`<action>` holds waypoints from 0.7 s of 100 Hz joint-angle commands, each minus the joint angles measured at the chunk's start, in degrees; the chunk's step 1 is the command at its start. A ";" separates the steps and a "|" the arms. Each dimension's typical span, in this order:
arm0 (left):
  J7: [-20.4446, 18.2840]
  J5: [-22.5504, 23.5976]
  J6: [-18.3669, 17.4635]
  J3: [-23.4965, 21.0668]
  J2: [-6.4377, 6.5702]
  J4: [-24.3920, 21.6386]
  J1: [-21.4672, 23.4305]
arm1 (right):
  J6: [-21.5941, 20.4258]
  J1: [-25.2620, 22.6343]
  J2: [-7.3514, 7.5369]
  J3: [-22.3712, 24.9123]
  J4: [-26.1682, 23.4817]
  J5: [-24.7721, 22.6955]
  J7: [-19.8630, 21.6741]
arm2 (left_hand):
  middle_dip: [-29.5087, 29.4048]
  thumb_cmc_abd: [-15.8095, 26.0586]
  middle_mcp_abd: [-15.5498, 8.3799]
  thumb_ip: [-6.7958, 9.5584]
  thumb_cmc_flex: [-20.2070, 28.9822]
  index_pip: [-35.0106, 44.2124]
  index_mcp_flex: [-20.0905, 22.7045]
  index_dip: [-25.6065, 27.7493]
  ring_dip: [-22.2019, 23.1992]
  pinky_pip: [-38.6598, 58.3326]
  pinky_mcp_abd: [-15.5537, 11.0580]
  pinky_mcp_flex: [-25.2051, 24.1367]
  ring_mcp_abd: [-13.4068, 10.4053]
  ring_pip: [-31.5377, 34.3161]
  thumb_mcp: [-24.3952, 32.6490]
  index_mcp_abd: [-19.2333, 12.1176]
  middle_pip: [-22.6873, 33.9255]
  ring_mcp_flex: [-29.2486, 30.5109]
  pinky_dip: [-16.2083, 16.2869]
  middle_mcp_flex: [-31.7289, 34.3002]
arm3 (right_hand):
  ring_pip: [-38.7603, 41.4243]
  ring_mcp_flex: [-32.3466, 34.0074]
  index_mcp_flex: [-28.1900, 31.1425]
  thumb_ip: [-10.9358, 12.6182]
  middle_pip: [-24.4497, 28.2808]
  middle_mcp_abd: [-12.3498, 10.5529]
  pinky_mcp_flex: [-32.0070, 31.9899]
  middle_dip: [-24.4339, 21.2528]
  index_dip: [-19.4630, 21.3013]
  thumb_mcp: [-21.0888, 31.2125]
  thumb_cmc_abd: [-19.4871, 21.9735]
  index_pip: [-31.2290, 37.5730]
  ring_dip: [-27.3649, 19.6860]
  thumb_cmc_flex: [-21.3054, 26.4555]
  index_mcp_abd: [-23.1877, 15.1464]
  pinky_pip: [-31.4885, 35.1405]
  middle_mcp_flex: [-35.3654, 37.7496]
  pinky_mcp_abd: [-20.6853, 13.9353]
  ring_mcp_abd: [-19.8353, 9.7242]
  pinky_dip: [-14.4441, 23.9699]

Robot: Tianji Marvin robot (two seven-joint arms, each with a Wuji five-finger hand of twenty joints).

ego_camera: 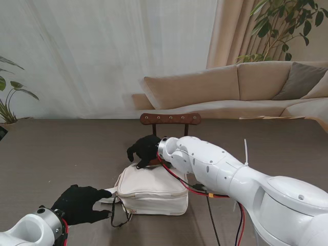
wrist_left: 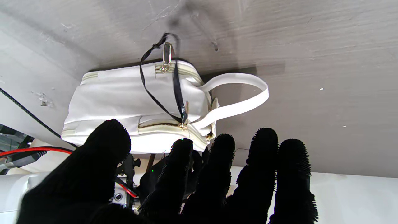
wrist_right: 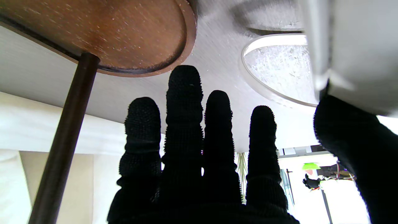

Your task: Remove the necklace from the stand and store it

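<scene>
The wooden necklace stand (ego_camera: 170, 119) rises at the far middle of the table, and its peg bar looks bare. I cannot make out the necklace in any view. A white zip bag (ego_camera: 151, 189) lies flat nearer to me. My right hand (ego_camera: 145, 150) hovers at the bag's far edge by the stand's foot. The right wrist view shows that hand (wrist_right: 199, 155) with straight, parted fingers holding nothing, beside the round wooden base (wrist_right: 93, 34) and post (wrist_right: 62, 140). My left hand (ego_camera: 79, 203) is spread open just left of the bag (wrist_left: 124, 93), short of its white handle (wrist_left: 242, 93).
A black cord (wrist_left: 177, 90) and a metal zip pull (wrist_left: 167, 53) hang off the bag's zipped edge. Red and black cables (ego_camera: 205, 192) run along my right arm beside the bag. A beige sofa (ego_camera: 246, 87) stands beyond the dark table (ego_camera: 51, 154).
</scene>
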 commanded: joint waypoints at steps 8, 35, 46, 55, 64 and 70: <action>2.94 -1.64 -1.28 0.70 -0.31 2.21 -1.19 | 1.59 -1.76 2.20 1.05 -2.86 -0.59 1.21 | -0.80 0.45 -0.40 -0.28 -1.13 -0.27 -0.36 -0.38 -1.46 -2.15 -1.82 -2.22 -0.07 -1.72 -0.87 -1.73 -0.08 -3.67 -0.30 -1.19 | -2.13 -3.55 -4.27 1.20 -0.88 0.28 -7.28 -1.31 -1.95 -2.35 0.51 -0.94 -1.65 -2.35 1.45 -2.19 -4.50 3.23 1.95 -1.31; 8.79 -6.94 -3.37 1.45 -0.80 6.71 -5.28 | 6.87 -5.19 8.34 8.68 -16.34 1.16 5.16 | -2.30 0.21 -1.23 -0.27 -0.45 0.02 0.07 -0.36 -3.37 -5.72 -2.55 -5.37 0.17 -2.81 -1.19 -2.00 -1.32 -7.48 -0.47 -2.64 | -14.52 -14.19 -9.21 2.99 -3.83 1.06 -12.89 -5.56 -4.21 -14.31 10.29 -3.08 -9.33 -4.92 1.19 -9.71 -12.68 7.63 6.79 -3.48; 10.08 -8.09 -4.10 1.70 -0.90 8.00 -6.80 | 8.25 -6.26 10.36 11.16 -20.83 0.56 6.58 | -2.88 0.13 -1.62 -0.28 -0.38 -0.03 0.01 -0.38 -3.89 -7.03 -2.55 -5.73 0.03 -2.95 -1.31 -2.00 -1.60 -8.36 -0.60 -3.06 | -15.52 -15.11 -9.10 3.46 -4.08 1.09 -13.19 -5.99 -4.30 -16.50 11.61 -3.38 -10.21 -4.86 1.05 -10.37 -13.22 7.86 7.04 -3.49; 11.49 -8.88 -4.65 1.90 -1.06 8.92 -7.89 | 9.37 -7.67 11.80 13.53 -24.24 0.45 7.76 | -3.50 -0.12 -1.75 -0.28 -0.23 -0.02 0.11 -0.35 -4.64 -9.17 -2.43 -5.89 0.14 -3.12 -1.46 -1.86 -1.68 -9.56 -0.94 -3.33 | -15.87 -15.65 -8.56 3.66 -4.26 1.19 -13.50 -6.18 -4.19 -17.27 12.23 -3.32 -10.50 -4.63 0.97 -10.74 -13.64 7.81 7.05 -3.53; 12.84 -9.90 -5.48 2.01 -1.22 9.97 -8.99 | 10.32 -10.22 13.67 16.93 -28.75 0.03 9.05 | -3.71 -0.38 -1.92 -0.28 -0.17 -0.02 0.12 -0.33 -4.94 -10.17 -2.32 -6.42 0.03 -3.29 -1.49 -1.88 -1.76 -10.29 -1.10 -3.66 | -15.92 -15.81 -7.62 3.84 -4.19 1.12 -13.48 -6.23 -3.91 -17.81 12.33 -3.12 -10.62 -4.31 0.73 -10.84 -13.54 7.87 6.93 -3.48; 13.53 -10.78 -6.13 2.05 -1.30 10.80 -9.80 | 10.74 -12.46 14.93 19.61 -31.78 -0.38 9.97 | -3.83 -0.54 -2.18 -0.29 -0.17 -0.04 0.11 -0.31 -5.13 -11.10 -2.27 -6.73 -0.08 -3.37 -1.55 -1.86 -1.81 -10.69 -1.31 -3.85 | -15.96 -15.92 -6.55 3.95 -4.18 1.05 -13.55 -6.27 -3.52 -18.01 12.52 -2.74 -10.69 -4.12 0.53 -10.90 -13.38 7.83 6.88 -3.42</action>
